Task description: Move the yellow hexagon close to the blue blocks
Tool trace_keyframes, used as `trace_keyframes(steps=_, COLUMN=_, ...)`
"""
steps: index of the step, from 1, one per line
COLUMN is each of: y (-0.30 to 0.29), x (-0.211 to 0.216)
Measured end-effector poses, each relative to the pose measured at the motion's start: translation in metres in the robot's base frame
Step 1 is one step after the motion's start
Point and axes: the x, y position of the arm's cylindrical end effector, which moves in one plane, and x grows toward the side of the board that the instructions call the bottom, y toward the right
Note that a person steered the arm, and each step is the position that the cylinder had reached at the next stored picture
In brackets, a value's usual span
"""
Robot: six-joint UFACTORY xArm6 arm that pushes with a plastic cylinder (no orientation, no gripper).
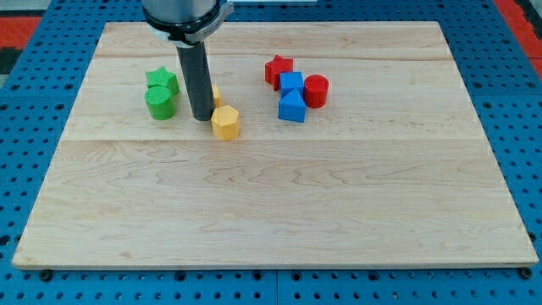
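The yellow hexagon point(225, 122) lies on the wooden board left of centre. My tip point(201, 117) stands just to its left, close to it or touching; I cannot tell which. A second yellow block point(216, 92) is mostly hidden behind the rod. The two blue blocks, a cube point(290, 83) and a wedge-like block point(291, 108), lie to the hexagon's right with a gap between.
A red star point(278, 69) and a red cylinder point(316, 91) flank the blue blocks. A green star point(161, 81) and a green cylinder point(160, 103) lie left of the rod. The board point(271, 212) rests on a blue pegboard.
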Motion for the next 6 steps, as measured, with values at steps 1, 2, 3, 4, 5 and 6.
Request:
trace_keyframes(steps=1, y=-0.037, x=0.021)
trace_keyframes(steps=2, y=-0.021, x=0.058)
trace_keyframes(steps=3, y=0.022, x=0.058)
trace_keyframes(steps=4, y=0.003, x=0.051)
trace_keyframes(steps=5, y=0.015, x=0.031)
trace_keyframes(steps=6, y=0.051, x=0.009)
